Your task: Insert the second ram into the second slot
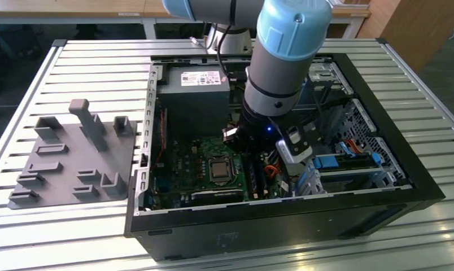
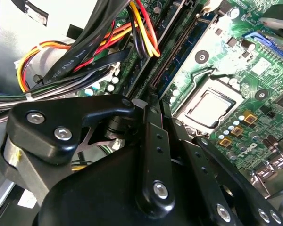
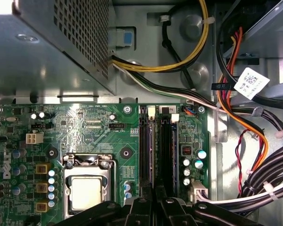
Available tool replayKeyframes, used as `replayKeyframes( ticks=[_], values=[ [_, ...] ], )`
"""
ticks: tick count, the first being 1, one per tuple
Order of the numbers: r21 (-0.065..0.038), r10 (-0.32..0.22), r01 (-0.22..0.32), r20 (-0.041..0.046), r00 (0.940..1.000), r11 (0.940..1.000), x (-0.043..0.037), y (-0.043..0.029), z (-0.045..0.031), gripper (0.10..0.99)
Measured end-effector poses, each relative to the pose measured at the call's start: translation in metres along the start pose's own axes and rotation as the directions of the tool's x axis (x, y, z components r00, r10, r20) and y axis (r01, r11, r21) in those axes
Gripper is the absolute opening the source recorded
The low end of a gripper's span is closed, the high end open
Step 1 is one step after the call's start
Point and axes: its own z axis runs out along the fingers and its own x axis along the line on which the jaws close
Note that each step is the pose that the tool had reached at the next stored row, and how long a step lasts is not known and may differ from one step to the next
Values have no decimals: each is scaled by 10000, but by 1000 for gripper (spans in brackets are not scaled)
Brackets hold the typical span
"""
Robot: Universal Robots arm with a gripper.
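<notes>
My gripper [image 1: 250, 162] reaches down into the open computer case [image 1: 393, 169], over the memory slots [image 1: 258, 182] to the exterior view's right of the processor socket [image 1: 218, 168]. In the second wrist view its black fingers [image 2: 153, 113] are drawn together, and the gripper [image 2: 148, 101] is shut on the second ram [image 2: 186, 49]. That thin dark-blue strip runs out from the fingertips along a slot beside the socket [image 2: 210, 106]. In the first wrist view the gripper [image 3: 154, 200] sits over the near end of the slots [image 3: 155, 150]; the part of the strip under the fingers is hidden.
A grey holder tray [image 1: 69, 158] with upright pegs lies outside the case at the exterior view's left. The power supply [image 1: 197, 96] sits at the back of the case. Bundled cables [image 2: 85, 61] hang close beside the gripper. Blue drive-bay clips [image 1: 340, 161] stand on the exterior view's right.
</notes>
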Motion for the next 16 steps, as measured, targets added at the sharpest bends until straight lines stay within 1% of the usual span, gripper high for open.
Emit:
replayKeyframes(
  ticks=[6, 14, 15, 16],
  values=[
    [0, 1, -1, 0, 10000, 10000, 0, 0, 16, 137],
    [0, 0, 0, -1, 10000, 10000, 0, -1, 20, 145],
    [0, 0, 0, 0, 10000, 10000, 0, -1, 20, 208],
    [0, 0, 0, 0, 10000, 10000, 0, -1, 20, 208]
  ],
)
